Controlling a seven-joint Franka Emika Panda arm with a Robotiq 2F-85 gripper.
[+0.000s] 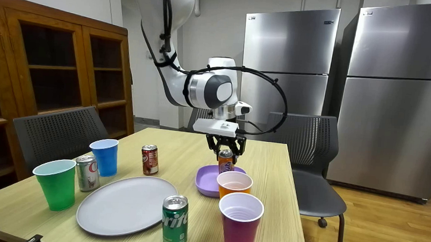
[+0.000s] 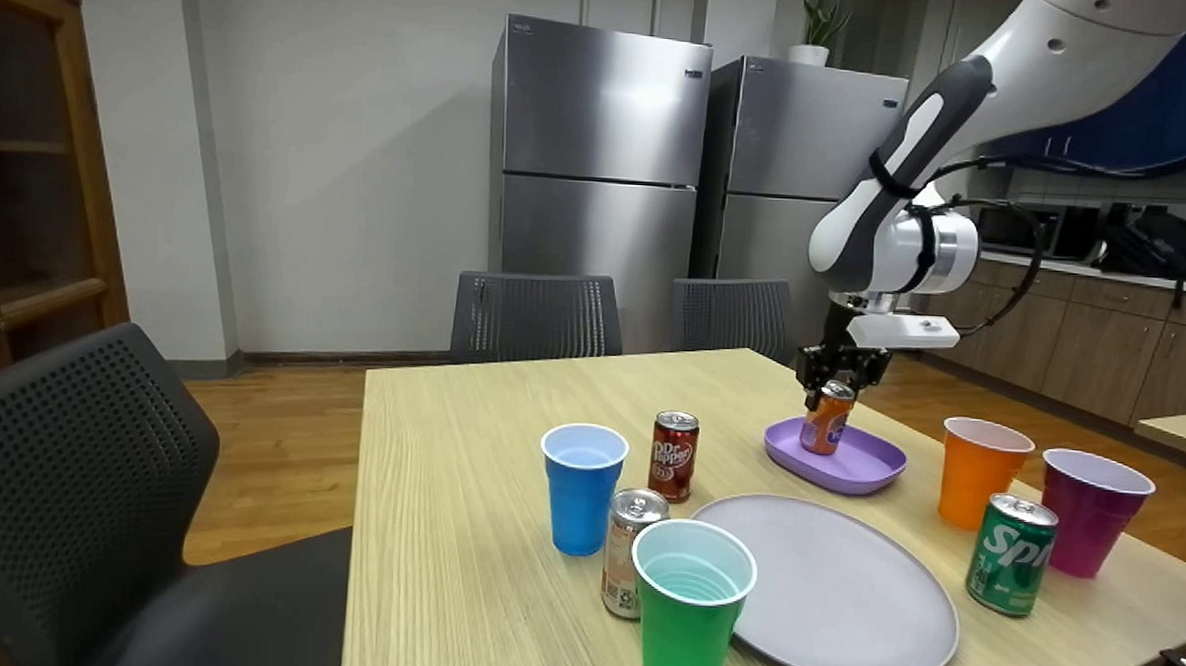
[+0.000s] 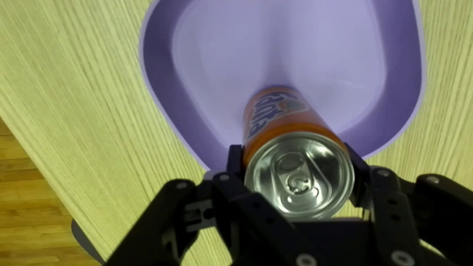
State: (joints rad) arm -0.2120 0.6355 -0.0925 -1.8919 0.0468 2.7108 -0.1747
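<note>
The black tool (image 3: 295, 157) is clamped on an orange Fanta can (image 2: 827, 420), its two fingers (image 3: 234, 159) against opposite sides of the can near the top. The can is roughly upright within a shallow purple dish (image 2: 869, 467); whether its base rests on the bottom of the dish or hangs just above it, I cannot tell. In an exterior view the dish sits on the right part of a pale wood-grain surface (image 2: 478, 448), with the white arm (image 2: 1044, 92) slanting down from the right. To the right of the dish stands an orange cup (image 2: 977, 488), and farther right a magenta cup (image 2: 1085, 520), partly hidden behind a green Sprite can (image 2: 1012, 556). Nearer than the dish lies a large flat grey plate (image 2: 832, 594). Left of the dish and apart from it is a dark red Dr Pepper can (image 2: 674, 457), with a blue cup (image 2: 583, 498) farther left. On the near side of the blue cup stands a silver can (image 2: 622, 542), partly covered in this view by a green cup (image 2: 688, 632), the nearest of the cups. Two dark chairs (image 2: 537, 316) stand at the far edge, and a similar chair (image 2: 66, 470) at the near left. Farther back rise two steel refrigerators (image 2: 602, 123) and, at the far left, a wooden cabinet (image 2: 84, 191).
</note>
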